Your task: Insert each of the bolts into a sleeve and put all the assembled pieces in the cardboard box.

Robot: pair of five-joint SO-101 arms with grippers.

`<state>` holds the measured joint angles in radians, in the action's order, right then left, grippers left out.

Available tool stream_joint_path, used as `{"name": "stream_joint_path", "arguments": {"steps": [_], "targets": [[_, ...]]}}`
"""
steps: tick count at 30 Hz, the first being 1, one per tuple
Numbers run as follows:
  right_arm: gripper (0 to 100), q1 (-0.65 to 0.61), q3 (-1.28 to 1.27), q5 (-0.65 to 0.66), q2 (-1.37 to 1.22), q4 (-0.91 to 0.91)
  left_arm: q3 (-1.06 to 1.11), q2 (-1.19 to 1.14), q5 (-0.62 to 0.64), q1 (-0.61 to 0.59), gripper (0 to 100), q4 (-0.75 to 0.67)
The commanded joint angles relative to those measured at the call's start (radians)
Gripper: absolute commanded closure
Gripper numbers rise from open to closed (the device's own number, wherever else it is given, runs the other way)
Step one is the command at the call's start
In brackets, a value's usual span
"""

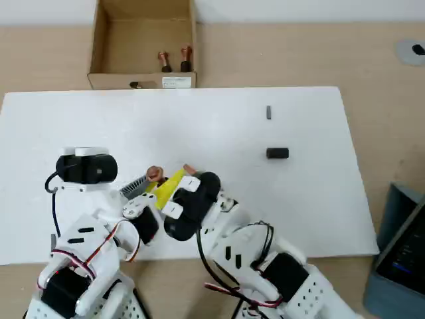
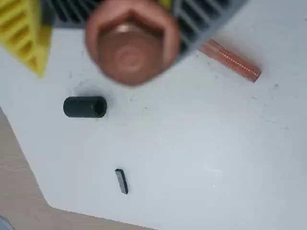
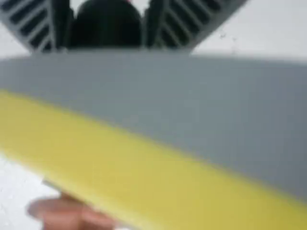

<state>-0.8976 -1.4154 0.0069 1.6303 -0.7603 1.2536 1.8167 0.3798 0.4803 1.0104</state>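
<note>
At the surface's point(image 1: 299, 199) near middle, the left end effector point(image 2: 132, 28) is pinching a bolt point(image 2: 132, 48) and the right end effector point(image 3: 108, 17) is pinching a sleeve point(image 3: 108, 28); their axes likely need aligning before pushing.

Bright, even light from above washes the white board point(image 1: 219, 119); the sleeve point(image 2: 85, 106) and the small black piece point(image 2: 122, 181) cast only soft, faint shadows on it.

A white board point(image 1: 299, 212) lies on a tan, apparently wooden table point(image 1: 378, 66).
</note>
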Motion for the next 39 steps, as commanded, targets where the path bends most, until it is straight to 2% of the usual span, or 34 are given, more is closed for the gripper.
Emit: {"name": "stream_joint_path", "arguments": {"steps": [1,8,18,22,24,28,31,35,39], "targets": [[98.9,-0.005,0.047,0.011,0.024,0.032,-0.034,-0.002,-0.046,-0.032,82,0.002],[98.9,-0.005,0.045,0.011,0.024,0.032,-0.037,0.002,-0.181,-0.135,82,0.002],[98.9,-0.004,0.044,0.006,0.024,0.031,-0.155,-0.002,-0.176,-0.140,83,0.002],[98.9,0.035,0.044,0.003,0.024,0.031,-0.206,-0.004,-0.183,-0.152,93,0.000],[98.9,0.084,0.048,0.003,0.024,0.025,-0.221,-0.004,-0.183,-0.207,100,-0.005],[98.9,0.196,0.053,0.002,0.024,0.023,-0.216,-0.004,-0.195,-0.356,100,-0.006],[98.9,0.268,0.053,-0.009,0.024,0.021,-0.175,-0.002,-0.272,-0.454,100,-0.005],[98.9,0.352,0.091,-0.092,0.015,-0.008,-0.060,0.002,-0.365,-0.571,100,-0.006],[98.9,0.394,0.170,-0.150,0.015,-0.112,0.081,0.004,-0.405,-0.640,100,-0.006]]}}
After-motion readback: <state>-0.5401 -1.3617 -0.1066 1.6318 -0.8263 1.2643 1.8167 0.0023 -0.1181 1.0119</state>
